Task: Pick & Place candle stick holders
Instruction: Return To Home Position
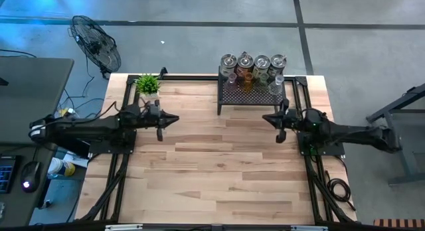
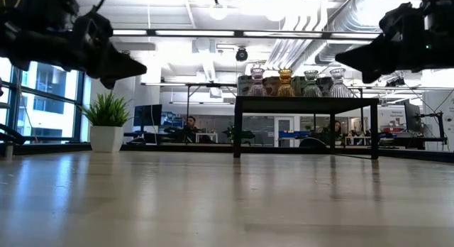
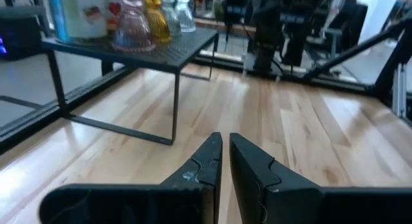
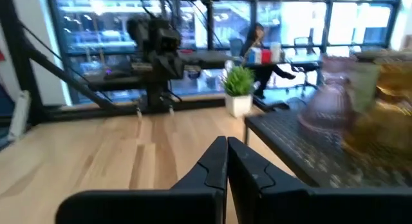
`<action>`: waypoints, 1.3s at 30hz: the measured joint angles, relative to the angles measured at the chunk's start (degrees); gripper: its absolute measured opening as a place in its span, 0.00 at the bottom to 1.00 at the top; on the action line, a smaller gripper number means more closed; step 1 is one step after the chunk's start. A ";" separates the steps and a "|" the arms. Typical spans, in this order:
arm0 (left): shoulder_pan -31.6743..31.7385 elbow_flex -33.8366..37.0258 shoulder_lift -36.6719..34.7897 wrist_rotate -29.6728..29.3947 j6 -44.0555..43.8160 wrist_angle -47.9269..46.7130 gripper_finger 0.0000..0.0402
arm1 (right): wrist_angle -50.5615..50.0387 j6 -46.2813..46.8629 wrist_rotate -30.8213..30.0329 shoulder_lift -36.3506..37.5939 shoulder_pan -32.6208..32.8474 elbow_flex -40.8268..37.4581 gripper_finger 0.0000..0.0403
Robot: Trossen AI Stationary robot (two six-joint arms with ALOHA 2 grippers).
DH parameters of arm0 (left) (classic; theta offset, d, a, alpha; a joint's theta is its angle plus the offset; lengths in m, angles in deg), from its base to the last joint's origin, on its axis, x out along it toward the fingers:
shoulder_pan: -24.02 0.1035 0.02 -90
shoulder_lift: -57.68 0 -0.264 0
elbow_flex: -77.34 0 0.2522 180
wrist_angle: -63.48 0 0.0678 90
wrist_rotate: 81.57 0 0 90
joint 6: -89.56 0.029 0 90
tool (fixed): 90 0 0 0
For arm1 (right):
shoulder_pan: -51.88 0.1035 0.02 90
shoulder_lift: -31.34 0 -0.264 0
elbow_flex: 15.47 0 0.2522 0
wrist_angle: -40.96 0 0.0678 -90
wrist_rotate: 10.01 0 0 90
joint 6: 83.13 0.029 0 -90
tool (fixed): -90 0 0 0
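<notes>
Several glass candle stick holders (image 1: 252, 68) stand in a row on top of a black mesh rack (image 1: 251, 95) at the table's far edge, right of the middle. The low view shows an amber holder (image 2: 285, 82) among clear ones, and the wrist views show a pink one (image 3: 132, 28) (image 4: 328, 102). My left gripper (image 1: 174, 119) hovers left of the rack, shut and pointing level toward the right. My right gripper (image 1: 267, 117) hovers near the rack's right front leg, shut and pointing level toward the left. Both fingertip pairs (image 3: 225, 143) (image 4: 226, 147) hold nothing.
A small potted plant (image 1: 148, 83) stands at the far left corner of the table. A black tube frame (image 1: 126, 98) runs along the table's edges. Bare wood (image 1: 219, 171) lies between the arms and toward the near edge. A fan (image 1: 96, 42) stands on the floor beyond.
</notes>
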 joint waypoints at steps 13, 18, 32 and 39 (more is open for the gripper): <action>-0.02 4.43 -37.32 -4.53 -2.90 -27.94 0.07 | -19.32 -0.17 -7.77 18.10 -2.56 0.01 0.00; -0.03 5.01 -36.27 -4.38 -1.41 -27.05 0.07 | -22.50 1.24 -12.57 19.91 -2.56 -0.01 0.00; -0.02 5.51 -36.61 -1.49 -2.51 -25.86 0.07 | -21.89 3.06 -21.02 19.35 -2.58 -0.01 0.00; -0.02 5.53 -36.63 -1.92 -2.93 -25.85 0.07 | -21.75 2.58 -20.58 19.33 -2.58 -0.03 0.00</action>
